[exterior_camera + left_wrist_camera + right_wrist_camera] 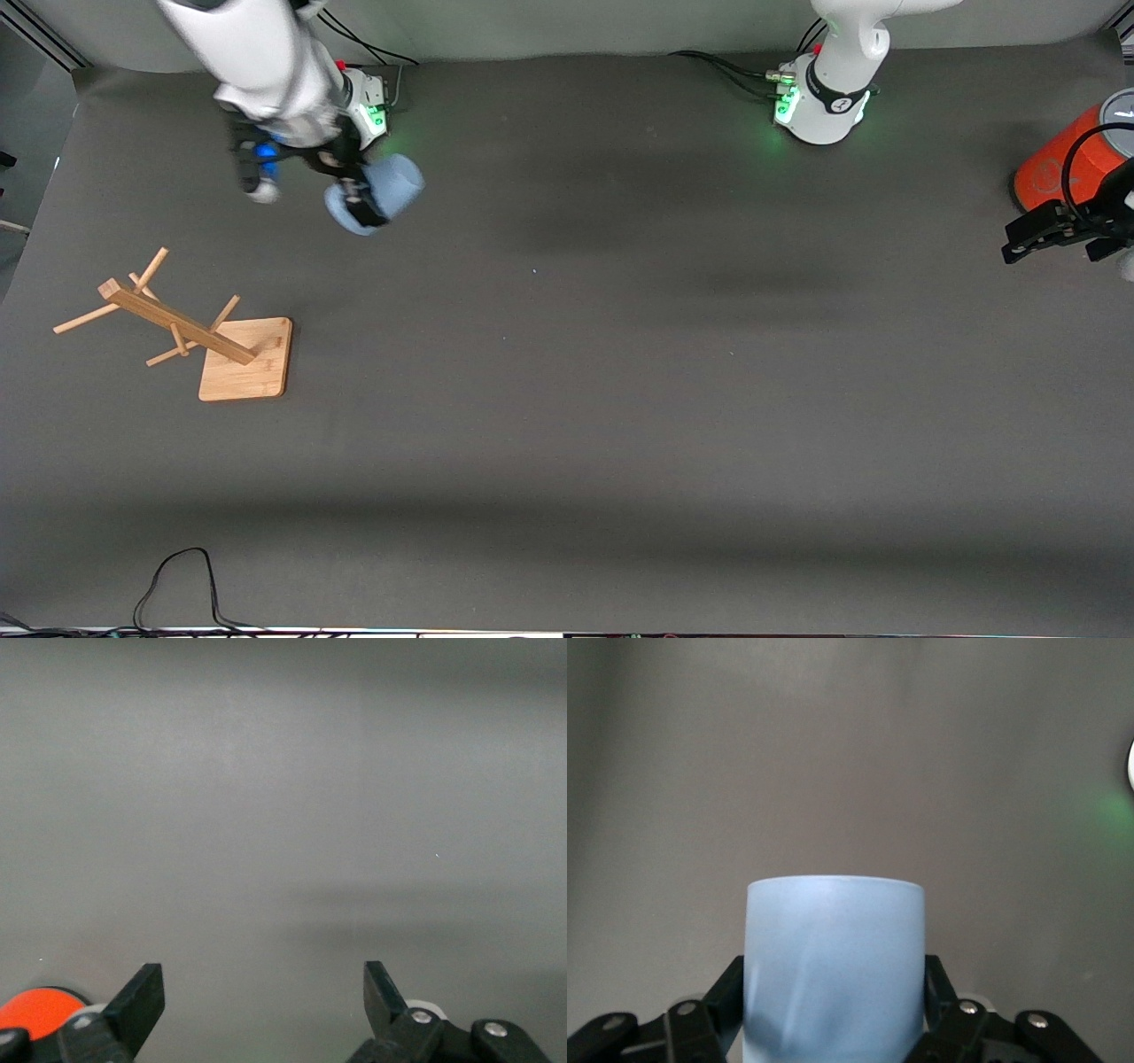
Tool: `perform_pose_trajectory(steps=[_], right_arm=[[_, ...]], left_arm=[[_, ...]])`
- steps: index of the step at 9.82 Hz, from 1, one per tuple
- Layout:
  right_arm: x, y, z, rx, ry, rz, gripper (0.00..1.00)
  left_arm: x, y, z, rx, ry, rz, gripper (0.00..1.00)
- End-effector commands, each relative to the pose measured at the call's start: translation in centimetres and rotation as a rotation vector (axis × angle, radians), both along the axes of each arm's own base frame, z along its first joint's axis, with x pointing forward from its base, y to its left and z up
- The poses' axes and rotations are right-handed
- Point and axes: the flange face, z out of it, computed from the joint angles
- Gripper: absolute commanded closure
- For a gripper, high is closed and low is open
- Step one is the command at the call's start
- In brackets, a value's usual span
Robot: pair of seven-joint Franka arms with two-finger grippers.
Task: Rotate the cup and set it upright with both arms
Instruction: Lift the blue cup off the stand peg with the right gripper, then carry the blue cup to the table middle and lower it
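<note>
We have the light-blue cup [376, 202] pinched in our right hand [365, 206], lifted off the bench [567, 399] and hanging over the patch just in front of the right arm's base, at the right arm's end. In the right wrist view the cup [835, 966] sits squarely between the two black fingers [726, 1001], each pressed against its side wall. From the front camera it lies tilted on its side in the grip rather than standing. We judge that this hold is meant to present it for a handover, since one hand alone cannot turn it upright.

Our left hand [1054, 232] waits over the left arm's end of the bench, just beside the orange cylinder [1059, 159], its fingers [137, 1001] spread wide with nothing between them.

The wooden mug tree [190, 341] stands nearer the front camera than the held cup.
</note>
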Motion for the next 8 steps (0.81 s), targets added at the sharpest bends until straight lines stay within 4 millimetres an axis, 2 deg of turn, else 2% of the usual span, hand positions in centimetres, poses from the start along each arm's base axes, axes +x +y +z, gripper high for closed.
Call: perform_pose_trajectory(steps=[1,2,5,6,8], right_arm=[[2.4,8.7,-3.1,-0.048,0.004,-0.131,0.53],[2.2,12.5,-5.3,-0.077,0.002,-0.158,0.53],[1.1,21.3,-13.4,-0.165,-0.009,-0.219,0.53],[0.9,23.0,-16.1,-0.193,-0.011,-0.245,0.53],[-0.9,26.4,-21.0,-0.207,-0.04,-0.282,0.54]], left_arm=[[-0.2,-0.2,0.0,0.008,-0.019,0.0,0.0],[0.0,-0.1,-0.3,0.008,-0.018,0.002,0.0],[0.2,0.0,-1.1,0.008,-0.019,0.003,0.0],[0.3,0.0,-1.2,0.008,-0.021,0.005,0.0],[0.3,0.1,-1.8,0.008,-0.018,0.004,0.0]])
